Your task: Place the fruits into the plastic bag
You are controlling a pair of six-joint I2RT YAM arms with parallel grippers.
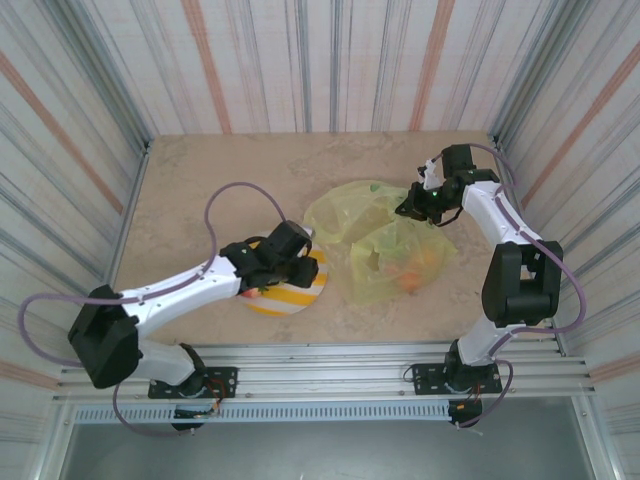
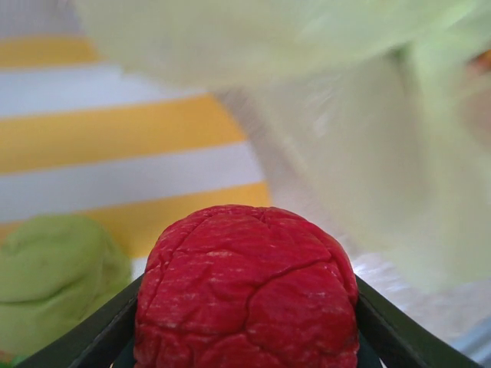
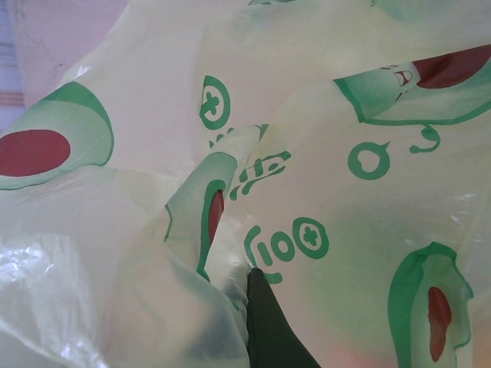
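My left gripper (image 1: 286,262) hangs over the right part of the plate and is shut on a wrinkled red apple (image 2: 249,284), which sits between both dark fingers (image 2: 387,326). A green apple (image 2: 54,272) lies on the plate to its left. The yellow plastic bag (image 1: 385,240) lies crumpled just right of the plate, with orange fruits (image 1: 414,268) showing through its near part. My right gripper (image 1: 415,205) is at the bag's far right edge. Its dark finger (image 3: 268,322) pinches a fold of the green-printed plastic bag (image 3: 307,153).
The yellow-and-white striped plate (image 1: 300,298) sits at the table's near middle, under my left wrist. Striped walls close in the table on three sides. A metal rail (image 1: 320,365) runs along the near edge.
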